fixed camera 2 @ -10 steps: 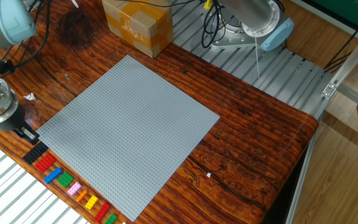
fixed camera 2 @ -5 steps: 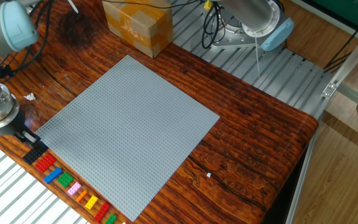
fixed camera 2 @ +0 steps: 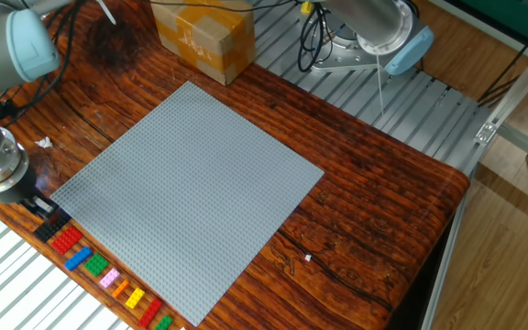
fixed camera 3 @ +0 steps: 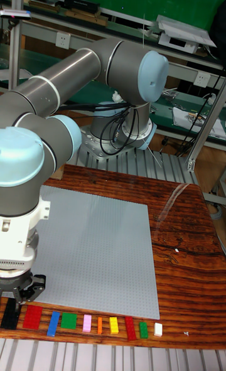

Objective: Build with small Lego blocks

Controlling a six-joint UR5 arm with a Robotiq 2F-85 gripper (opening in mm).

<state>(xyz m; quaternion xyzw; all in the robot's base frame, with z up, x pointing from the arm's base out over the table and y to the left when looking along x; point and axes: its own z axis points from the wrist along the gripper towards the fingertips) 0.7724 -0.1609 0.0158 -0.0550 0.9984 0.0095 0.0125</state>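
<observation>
Several small Lego blocks lie in a row along the table's front edge, beside the grey baseplate (fixed camera 2: 191, 183) (fixed camera 3: 94, 252). From the left they run black (fixed camera 2: 51, 225) (fixed camera 3: 10, 315), red (fixed camera 2: 65, 240) (fixed camera 3: 32, 316), blue (fixed camera 2: 79, 258) (fixed camera 3: 54, 323), green (fixed camera 2: 96, 266) (fixed camera 3: 68, 322), pink (fixed camera 3: 86, 323), orange, yellow (fixed camera 3: 113, 325) and further ones. My gripper (fixed camera 2: 38, 205) (fixed camera 3: 25, 294) hangs just above the black block at the row's left end. Its fingers are open with nothing between them.
A brown cardboard box (fixed camera 2: 204, 37) stands at the back of the wooden table (fixed camera 2: 374, 211). The arm's base and cables (fixed camera 2: 337, 46) sit behind the table on a ribbed metal surface. The row ends in a small white piece (fixed camera 3: 158, 329).
The gripper has sunk a little and shifted toward the black block at the left end of the row. The blocks have not moved.
</observation>
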